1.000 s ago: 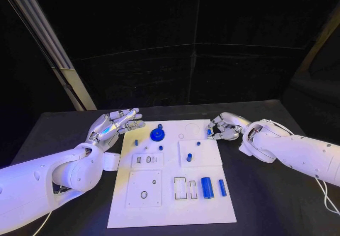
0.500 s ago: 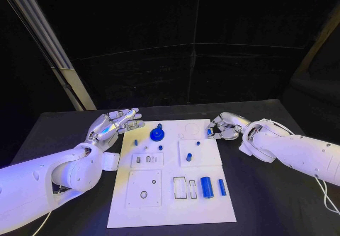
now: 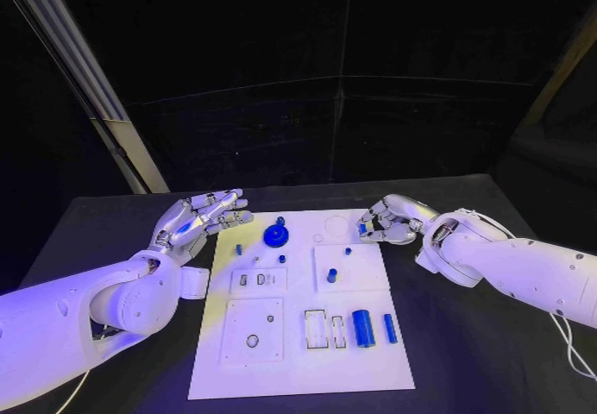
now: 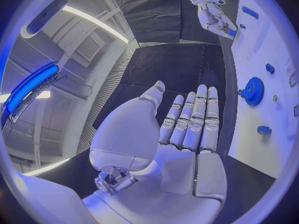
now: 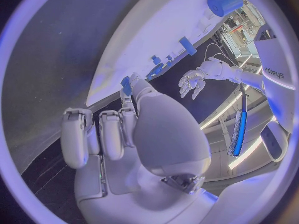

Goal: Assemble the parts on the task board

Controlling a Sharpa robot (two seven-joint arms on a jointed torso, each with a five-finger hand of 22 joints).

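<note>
Left hand (image 3: 199,217) hovering off the task board's (image 3: 298,366) far left corner, over black table (image 3: 112,224) — fingers (image 4: 190,122) straight and slightly apart, nothing in them, palm clear in the left wrist view. Right hand (image 3: 388,221) at the board's far right corner, fingers curled in, pinching a small blue part (image 5: 126,85) between thumb and fingertip; blue tip also seen at the hand's board-side edge in head view. Held part at the board's edge, contact with the board not discernible.

On the board: blue gear (image 3: 276,235) near the far edge, left of centre, seated or loose unclear. Small blue peg (image 3: 239,249) just nearer and left of the gear, another small piece (image 3: 282,258) close by. Short blue pin (image 3: 332,276) on the raised square plate at centre right. Two blue cylinders side by side in the near right area — thicker one (image 3: 362,328), thinner one (image 3: 389,328) — beside outlined rectangular slots (image 3: 316,329). Oval holes in the near left plate (image 3: 253,331).
</note>
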